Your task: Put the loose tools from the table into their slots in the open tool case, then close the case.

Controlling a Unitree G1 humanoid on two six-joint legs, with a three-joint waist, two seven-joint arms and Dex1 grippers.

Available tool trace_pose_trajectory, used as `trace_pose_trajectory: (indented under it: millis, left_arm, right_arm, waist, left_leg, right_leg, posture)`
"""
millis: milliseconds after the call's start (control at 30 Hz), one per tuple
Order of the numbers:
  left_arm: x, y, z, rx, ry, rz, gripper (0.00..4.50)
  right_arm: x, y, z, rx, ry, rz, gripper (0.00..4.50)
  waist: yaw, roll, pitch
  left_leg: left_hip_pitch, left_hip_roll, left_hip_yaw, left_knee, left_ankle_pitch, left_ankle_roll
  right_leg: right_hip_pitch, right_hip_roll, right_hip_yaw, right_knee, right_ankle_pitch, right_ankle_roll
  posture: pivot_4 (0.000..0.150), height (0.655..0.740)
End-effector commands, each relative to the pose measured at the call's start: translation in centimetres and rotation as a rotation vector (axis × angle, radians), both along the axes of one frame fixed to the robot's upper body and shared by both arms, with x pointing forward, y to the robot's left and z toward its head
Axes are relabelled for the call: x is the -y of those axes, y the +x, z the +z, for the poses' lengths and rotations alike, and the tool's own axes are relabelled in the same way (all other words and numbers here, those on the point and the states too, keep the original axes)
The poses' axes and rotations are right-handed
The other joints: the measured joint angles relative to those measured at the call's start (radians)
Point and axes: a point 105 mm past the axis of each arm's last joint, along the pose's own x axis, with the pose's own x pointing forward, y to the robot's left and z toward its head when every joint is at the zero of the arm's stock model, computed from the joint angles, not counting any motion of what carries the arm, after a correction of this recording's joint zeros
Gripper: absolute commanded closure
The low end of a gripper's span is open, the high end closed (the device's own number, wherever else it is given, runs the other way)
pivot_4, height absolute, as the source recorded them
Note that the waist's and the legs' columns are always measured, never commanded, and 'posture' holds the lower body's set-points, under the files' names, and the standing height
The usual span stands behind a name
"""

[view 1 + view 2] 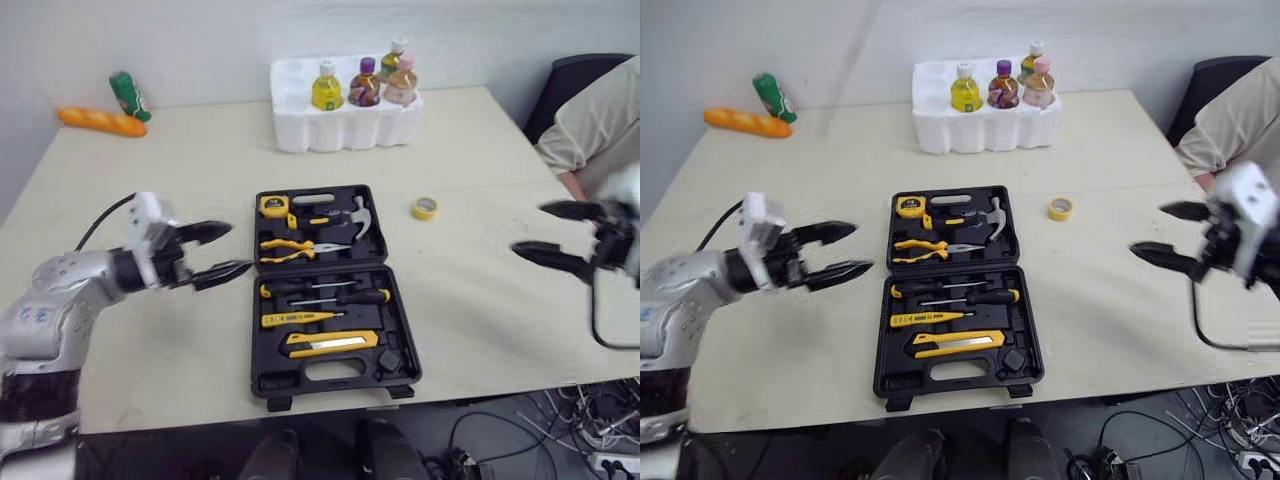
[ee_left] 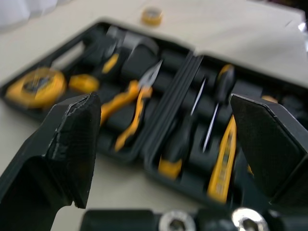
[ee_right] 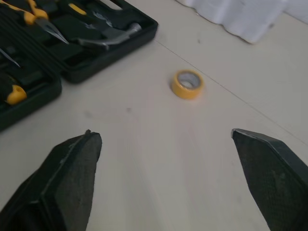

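The open tool case (image 1: 272, 380) lies flat mid-table between our left gripper (image 1: 240, 248) and right gripper (image 1: 529, 228), both spread wide and empty; we judge it rigid and heavy, best folded by its handle edge. The yellow tape roll (image 1: 425, 208), loose near its right side, looks light and stiff, so we would pinch across its ring

Robotics test room, plain and office-like

A pale table (image 1: 480, 330) stands against a bare white wall (image 1: 200, 40). Loose cables (image 1: 560, 430) and a power strip (image 1: 615, 462) lie on the floor at 5 o'clock, and a black office chair (image 1: 575, 75) and a seated person (image 1: 590, 120) are at 2 o'clock. Various objects share the tabletop: an open tool case (image 1: 330, 290) at centre, a foam tray (image 1: 340, 125) of bottles at 12 o'clock, and a baguette (image 1: 102, 122) and green container (image 1: 130, 96) at 10 o'clock.
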Motion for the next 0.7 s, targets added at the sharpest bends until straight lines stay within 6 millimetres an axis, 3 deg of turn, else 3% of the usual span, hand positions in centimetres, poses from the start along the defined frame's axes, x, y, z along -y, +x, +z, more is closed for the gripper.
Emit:
trace_pose_trajectory:
  millis: [33,233,400,700]
  left_arm:
    - [3.0,-1.0,2.4,0.067,-0.01,-0.123,0.04]
    - [5.7,-0.1,4.7,0.148,-0.046,-0.174,0.04]
    - [6.2,0.6,4.1,0.16,-0.039,-0.155,0.04]
    - [6.4,0.6,4.3,0.183,-0.033,-0.147,0.04]
  right_arm:
    - [-1.3,2.7,-0.7,-0.059,-0.079,0.031,0.0]
    - [-4.2,8.3,-1.1,-0.068,-0.127,-0.013,0.0]
    - [-5.9,11.0,-2.1,-0.053,-0.183,-0.058,0.0]
    - [-7.6,13.2,-4.2,-0.054,-0.195,-0.123,0.0]
  waist:
    - [-0.007,0.0,0.0]
    - [-0.015,-0.001,0.001]
    - [-0.015,-0.001,0.001]
    - [-0.02,-0.001,0.001]
  left_leg:
    - [0.0,0.001,0.0,0.0,0.001,-0.001]
    - [-0.017,0.0,0.002,0.004,0.001,-0.002]
    - [-0.02,-0.001,0.003,0.003,0.004,-0.006]
    - [-0.02,-0.001,0.003,0.004,0.006,-0.006]
  right_leg:
    - [0.0,0.001,0.0,0.0,0.0,-0.001]
    - [-0.02,0.001,0.001,0.009,-0.001,-0.001]
    - [-0.027,0.001,0.0,0.014,-0.001,-0.001]
    - [-0.028,0.001,0.001,0.016,-0.001,-0.002]
  posture:
    - [0.15,0.7374]
    - [0.15,0.7374]
    - [0.15,0.7374]
    - [0.15,0.7374]
